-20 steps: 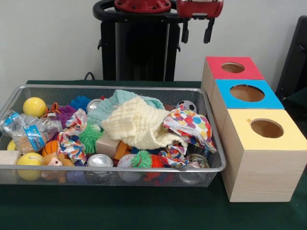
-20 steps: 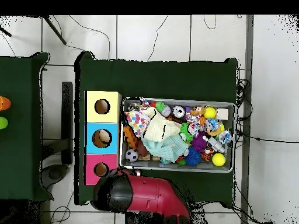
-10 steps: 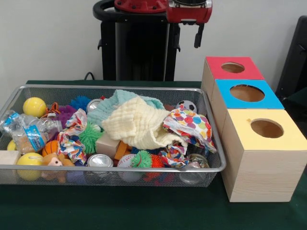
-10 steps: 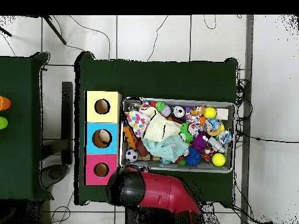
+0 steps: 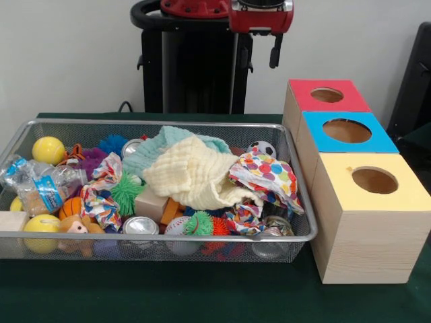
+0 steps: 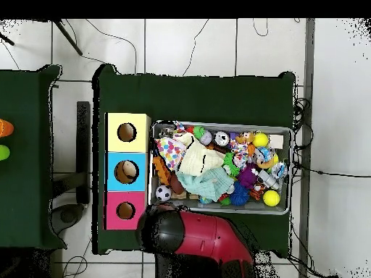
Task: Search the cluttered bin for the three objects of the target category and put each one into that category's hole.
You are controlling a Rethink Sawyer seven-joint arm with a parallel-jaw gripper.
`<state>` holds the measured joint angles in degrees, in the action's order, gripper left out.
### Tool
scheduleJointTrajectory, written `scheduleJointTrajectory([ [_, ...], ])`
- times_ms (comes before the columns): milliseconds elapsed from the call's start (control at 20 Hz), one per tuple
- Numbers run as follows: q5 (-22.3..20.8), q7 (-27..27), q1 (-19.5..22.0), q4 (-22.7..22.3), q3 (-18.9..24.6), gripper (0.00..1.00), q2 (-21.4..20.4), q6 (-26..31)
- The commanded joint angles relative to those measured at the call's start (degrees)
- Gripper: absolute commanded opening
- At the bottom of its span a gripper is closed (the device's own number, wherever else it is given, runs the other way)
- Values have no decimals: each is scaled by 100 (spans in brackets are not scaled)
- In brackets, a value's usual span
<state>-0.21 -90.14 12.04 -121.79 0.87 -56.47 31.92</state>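
Bin (image 5: pixel 296 237) on green table (image 5: pixel 202 296)

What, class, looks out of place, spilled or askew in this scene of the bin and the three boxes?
Nothing stands out. The wire bin is a jumble, with cloths heaped over the toys, but everything stays inside its rim. The red, blue and yellow boxes stand in a straight row. The tool hangs above, holding nothing.
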Motion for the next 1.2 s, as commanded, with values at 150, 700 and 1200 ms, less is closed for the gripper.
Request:
scheduleJointTrajectory([
  [150,-153,107,305,627,562,100,96,1050],
  [700,-614,529,830,1158,748,100,815,777],
  [1200,-963,900,1418,1561,1067,100,1106,1133],
])
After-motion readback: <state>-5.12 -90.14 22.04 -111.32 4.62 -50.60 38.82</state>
